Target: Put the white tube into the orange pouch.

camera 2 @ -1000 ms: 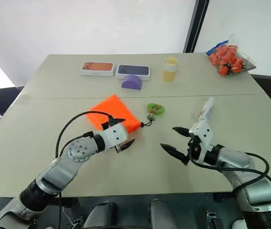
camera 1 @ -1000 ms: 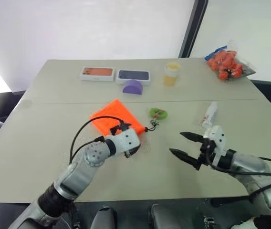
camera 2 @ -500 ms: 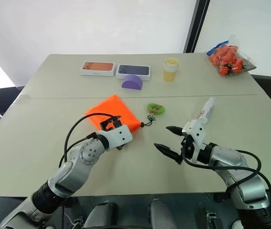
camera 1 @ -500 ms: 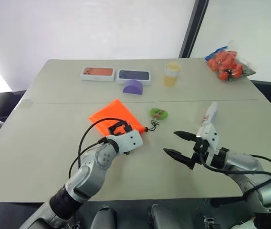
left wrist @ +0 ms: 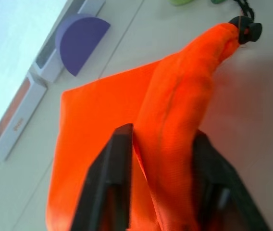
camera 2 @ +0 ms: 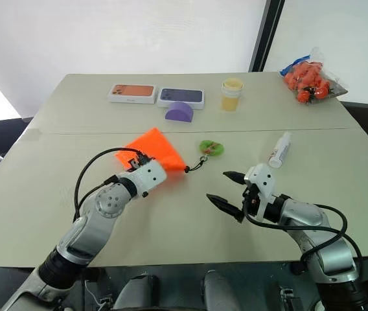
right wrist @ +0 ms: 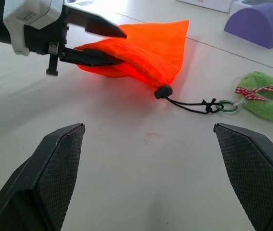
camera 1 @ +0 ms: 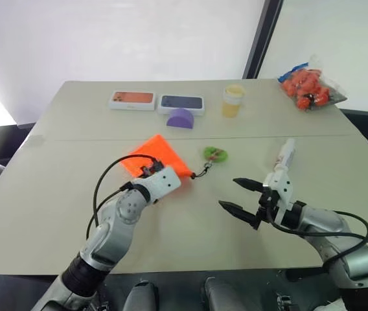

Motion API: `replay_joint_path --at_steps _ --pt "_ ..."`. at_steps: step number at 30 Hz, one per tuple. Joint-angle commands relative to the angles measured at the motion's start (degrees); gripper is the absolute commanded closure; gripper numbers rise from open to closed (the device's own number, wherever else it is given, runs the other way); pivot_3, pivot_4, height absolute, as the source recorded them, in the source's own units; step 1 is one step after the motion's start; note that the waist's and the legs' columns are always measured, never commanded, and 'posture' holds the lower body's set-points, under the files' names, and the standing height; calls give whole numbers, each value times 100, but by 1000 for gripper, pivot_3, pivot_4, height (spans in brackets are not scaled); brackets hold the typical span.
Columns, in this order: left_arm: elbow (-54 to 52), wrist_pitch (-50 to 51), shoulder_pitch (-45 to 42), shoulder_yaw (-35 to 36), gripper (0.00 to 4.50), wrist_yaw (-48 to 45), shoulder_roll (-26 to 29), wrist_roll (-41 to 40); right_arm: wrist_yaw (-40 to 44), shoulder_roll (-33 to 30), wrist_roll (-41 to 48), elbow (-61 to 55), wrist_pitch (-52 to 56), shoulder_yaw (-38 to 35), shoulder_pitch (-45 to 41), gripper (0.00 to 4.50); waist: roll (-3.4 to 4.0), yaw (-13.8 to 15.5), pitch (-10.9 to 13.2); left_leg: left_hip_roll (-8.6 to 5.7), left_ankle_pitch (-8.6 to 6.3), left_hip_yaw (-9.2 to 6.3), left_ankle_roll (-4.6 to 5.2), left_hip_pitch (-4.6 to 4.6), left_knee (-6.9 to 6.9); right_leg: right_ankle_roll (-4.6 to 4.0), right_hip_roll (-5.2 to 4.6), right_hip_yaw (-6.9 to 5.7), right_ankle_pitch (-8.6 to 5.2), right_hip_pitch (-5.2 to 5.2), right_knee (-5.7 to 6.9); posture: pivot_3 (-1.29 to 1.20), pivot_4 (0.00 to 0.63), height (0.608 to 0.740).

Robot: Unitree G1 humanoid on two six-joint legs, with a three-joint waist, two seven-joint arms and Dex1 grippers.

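On my table (camera 2: 54,136) I count one orange pouch (camera 2: 158,148), one white tube (camera 2: 278,149), two flat phone boxes (camera 2: 132,92), one purple half-round block (camera 2: 179,111), one pale yellow cup (camera 2: 231,93), one green tag (camera 2: 211,148), one clear bag of orange items (camera 2: 308,78).

We see a bright neon-orange soft fabric drawstring pouch (camera 2: 153,148) near the middle of the table, its near edge bunched into a raised fold, the rest lying flat. Its gathered corner ends in a black cord stopper, from which a thin black cord runs to a round green tag. The small slim white plastic tube (camera 2: 278,148) lies flat on the tabletop well to the pouch's right, its capped end pointing away from us.
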Motion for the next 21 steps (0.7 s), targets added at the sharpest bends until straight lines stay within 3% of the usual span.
replay_joint_path --at_steps 1,6,12,16,21 --pt "-298 14 7 319 4443 -13 -72 -137 -35 78 3 -88 -133 -54 -61 0 -1 1 0 0 0 0 0 0 0 0 0 0 0 0 0 0 150 723" --pt "-252 -42 -8 721 4443 -11 -116 -423 -192 158 -100 -29 -203 -87 -119 0 -1 -5 0 0 0 -1 0 2 1 1 0 -1 1 1 4 0 150 723" --pt "-482 -176 212 1279 4443 -636 -371 -1746 -1153 556 -550 703 -464 -452 -479 0 0 -2 -2 0 0 0 0 2 4 0 0 -1 1 0 8 0 150 723" --pt "-698 390 300 1613 4443 -677 -841 -2546 -1672 810 -825 1276 -911 -741 -654 0 0 14 -4 0 0 0 0 0 4 2 -1 -2 1 2 8 0 150 723" --pt "-817 1052 233 2080 4443 -601 -1289 -3387 -1554 891 -923 1739 -1420 -792 -565 0 3 -7 -5 -1 0 -1 0 3 4 7 1 -2 2 5 11 0 150 723"
